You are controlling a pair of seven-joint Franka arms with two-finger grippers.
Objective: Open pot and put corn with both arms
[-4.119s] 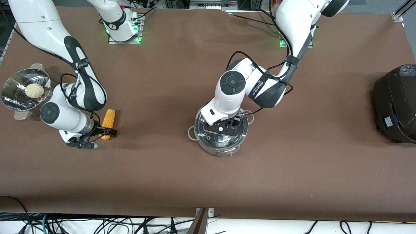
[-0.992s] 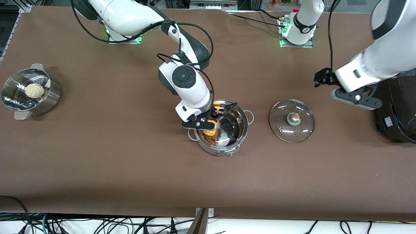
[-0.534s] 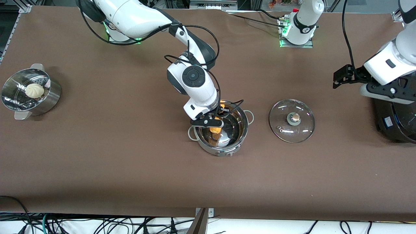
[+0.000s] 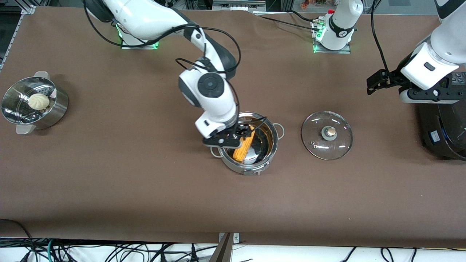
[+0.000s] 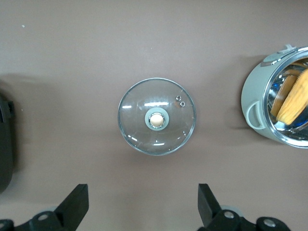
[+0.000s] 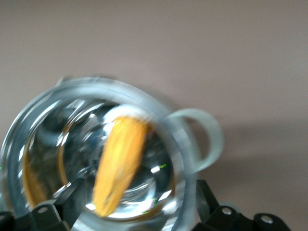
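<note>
Half a second ago the corn (image 4: 244, 145) hung upright in our right gripper (image 4: 233, 137) over the pot (image 4: 251, 164); now it lies freed inside the pot, just below center frame, slanting across the bottom. Our right gripper, its fingers spread apart, has drawn back toward the pot's rim nearer the right arm's end of the table. At the frame's right edge, our left gripper (image 4: 378, 83), fingers wide apart, has shifted slightly up and toward frame center, above the dark appliance (image 4: 444, 127).
</note>
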